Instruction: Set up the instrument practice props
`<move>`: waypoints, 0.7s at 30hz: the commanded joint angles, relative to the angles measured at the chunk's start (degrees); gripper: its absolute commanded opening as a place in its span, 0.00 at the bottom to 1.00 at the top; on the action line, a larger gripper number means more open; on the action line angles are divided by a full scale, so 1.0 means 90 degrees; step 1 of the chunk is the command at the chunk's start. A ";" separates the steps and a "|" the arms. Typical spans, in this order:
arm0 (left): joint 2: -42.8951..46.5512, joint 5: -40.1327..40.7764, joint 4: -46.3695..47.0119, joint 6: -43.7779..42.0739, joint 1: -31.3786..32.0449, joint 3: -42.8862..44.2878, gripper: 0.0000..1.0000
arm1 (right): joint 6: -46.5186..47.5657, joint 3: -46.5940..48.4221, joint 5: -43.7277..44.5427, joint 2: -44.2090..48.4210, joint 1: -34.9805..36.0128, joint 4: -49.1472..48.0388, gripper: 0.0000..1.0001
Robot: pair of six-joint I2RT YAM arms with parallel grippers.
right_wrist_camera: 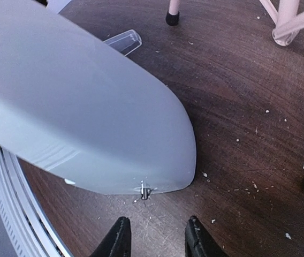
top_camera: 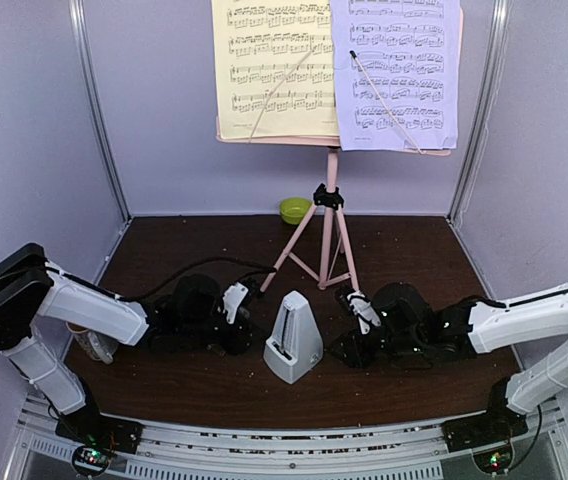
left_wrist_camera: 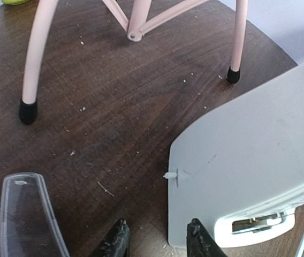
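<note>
The pink tripod music stand [top_camera: 328,215] stands at the back. Its desk holds the yellow sheet [top_camera: 274,65] on the left and the lavender sheet [top_camera: 399,70] on the right. The pale-grey metronome [top_camera: 293,337] stands upright in front of it, between both grippers. My left gripper [left_wrist_camera: 157,238] is open and empty, low over the table, its right fingertip at the metronome's [left_wrist_camera: 248,176] edge. The clear cover [left_wrist_camera: 26,214] lies off the metronome to that gripper's left. My right gripper [right_wrist_camera: 157,233] is open and empty, just short of the metronome [right_wrist_camera: 77,107]. The cover [right_wrist_camera: 122,42] shows beyond it.
A lime-green bowl [top_camera: 295,209] sits at the back behind the stand. A mug [top_camera: 92,343] stands partly hidden under my left arm. Stand legs [left_wrist_camera: 34,59] [right_wrist_camera: 172,13] rest just beyond the metronome. Purple walls close in three sides.
</note>
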State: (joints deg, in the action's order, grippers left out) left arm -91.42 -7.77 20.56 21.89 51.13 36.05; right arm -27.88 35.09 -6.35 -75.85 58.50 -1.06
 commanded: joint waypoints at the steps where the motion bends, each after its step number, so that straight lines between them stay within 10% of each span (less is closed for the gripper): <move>1: -0.0352 -0.0092 0.0872 0.0186 0.0215 0.0016 0.37 | -0.0166 0.0174 0.0420 -0.0437 0.0024 -0.0777 0.34; 12: -0.0575 -0.0302 0.2166 0.0415 0.0857 -0.0395 0.32 | 0.0338 0.0722 0.0712 -0.0927 -0.0319 -0.0744 0.28; 21: -0.0434 -0.0186 0.3901 0.0477 0.0744 -0.1381 0.41 | 0.0928 0.0754 0.0566 -0.0270 -0.0763 -0.0208 0.43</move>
State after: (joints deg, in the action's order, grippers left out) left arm -96.36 -9.45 42.33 25.45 59.31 28.60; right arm -22.41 41.67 -1.39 -83.07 52.97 -5.17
